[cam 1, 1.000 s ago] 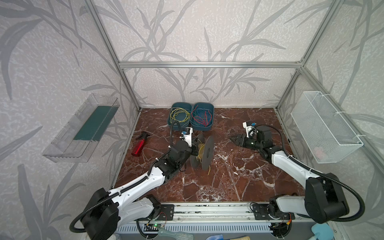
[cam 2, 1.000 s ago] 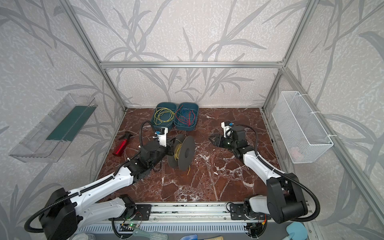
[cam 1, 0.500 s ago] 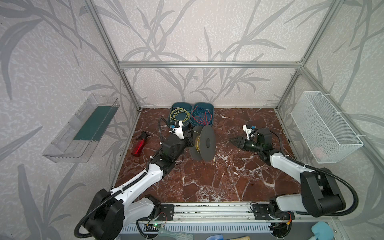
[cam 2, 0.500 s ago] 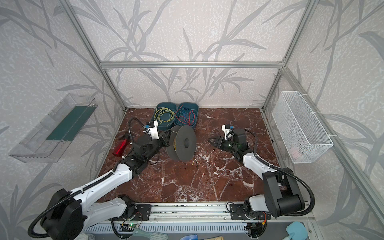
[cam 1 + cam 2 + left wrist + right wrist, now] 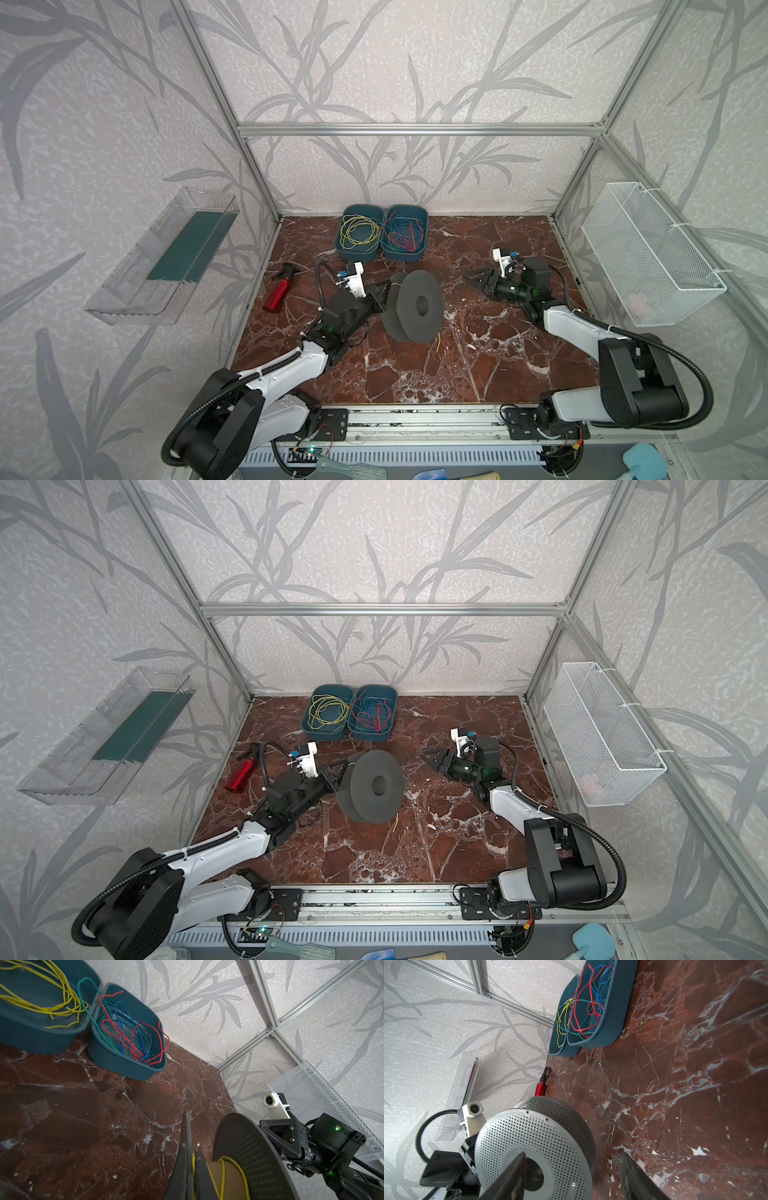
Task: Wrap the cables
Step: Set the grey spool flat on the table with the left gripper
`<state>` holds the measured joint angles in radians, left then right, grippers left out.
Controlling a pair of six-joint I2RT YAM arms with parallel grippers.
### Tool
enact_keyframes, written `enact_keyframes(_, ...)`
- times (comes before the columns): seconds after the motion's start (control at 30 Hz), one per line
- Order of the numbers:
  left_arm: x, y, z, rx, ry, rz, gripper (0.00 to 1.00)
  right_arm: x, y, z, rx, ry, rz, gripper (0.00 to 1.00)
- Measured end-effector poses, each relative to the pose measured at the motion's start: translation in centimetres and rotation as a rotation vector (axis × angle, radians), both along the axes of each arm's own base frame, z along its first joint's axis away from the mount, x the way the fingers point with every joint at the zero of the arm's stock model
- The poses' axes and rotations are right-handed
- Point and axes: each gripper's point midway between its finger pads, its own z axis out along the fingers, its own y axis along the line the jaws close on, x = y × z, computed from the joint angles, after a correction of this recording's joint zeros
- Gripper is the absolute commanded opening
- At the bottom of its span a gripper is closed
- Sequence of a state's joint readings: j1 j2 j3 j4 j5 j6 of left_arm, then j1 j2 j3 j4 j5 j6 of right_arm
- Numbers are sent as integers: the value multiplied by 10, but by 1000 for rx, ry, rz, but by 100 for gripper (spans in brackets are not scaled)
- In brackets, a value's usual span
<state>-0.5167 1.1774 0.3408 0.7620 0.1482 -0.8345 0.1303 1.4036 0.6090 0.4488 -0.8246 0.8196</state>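
The spool [image 5: 411, 291] [image 5: 365, 771] is being held up over mid-counter [image 5: 478, 365] by the left gripper. It is showing its perforated flange to the right arm and partly upward. A second ago it was standing edge-on in both top views, with its yellow windings showing between the flanges.

The left fingers [image 5: 184, 1157] are staying closed, pinching the spool's near flange. The yellow cable is running in a few loose turns around the brown core. A short end of it is hanging below the spool's rim [image 5: 439, 340] [image 5: 395, 820], just as it was a second ago. The left wrist is now lying farther left of the spool than then.

The right fingers [image 5: 510, 1178] [image 5: 476, 277] are standing well apart, wider than a second ago, and holding nothing. They are pointing at the spool's hub from the right without touching it. The arm is keeping roughly the same place.

The remaining cables [image 5: 359, 235] [image 5: 326, 712] are lying coiled in the left teal bin [image 5: 345, 253] at the back of the counter. Red and blue wires [image 5: 403, 237] are filling the bin beside it [image 5: 419, 253]. A red bottle [image 5: 277, 291] is lying near the left wall.
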Motion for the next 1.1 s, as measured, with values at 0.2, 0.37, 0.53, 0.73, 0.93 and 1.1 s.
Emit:
enact_keyframes(0.2, 4, -3, -23, -65, 31, 5, 0, -1, 1, -1, 13, 8, 5, 69)
enact_keyframes(0.37, 16, -10, -43, -122, 54, 0, 0, -1, 1, -2, 11, 11, 8, 70)
enact_keyframes(0.53, 31, -24, -49, -157, 68, -39, 0, -3, 0, -6, -3, 25, 9, 71)
enact_keyframes(0.73, 47, -30, -56, -165, 59, -45, 0, -2, -2, -12, -41, 39, -1, 71)
enact_keyframes(0.93, 52, -22, -85, -135, 119, -23, 0, -2, -4, -17, -62, 45, -6, 71)
enact_keyframes(1.1, 57, -13, -89, -139, 116, -8, 0, -3, -5, -20, -75, 53, -9, 71)
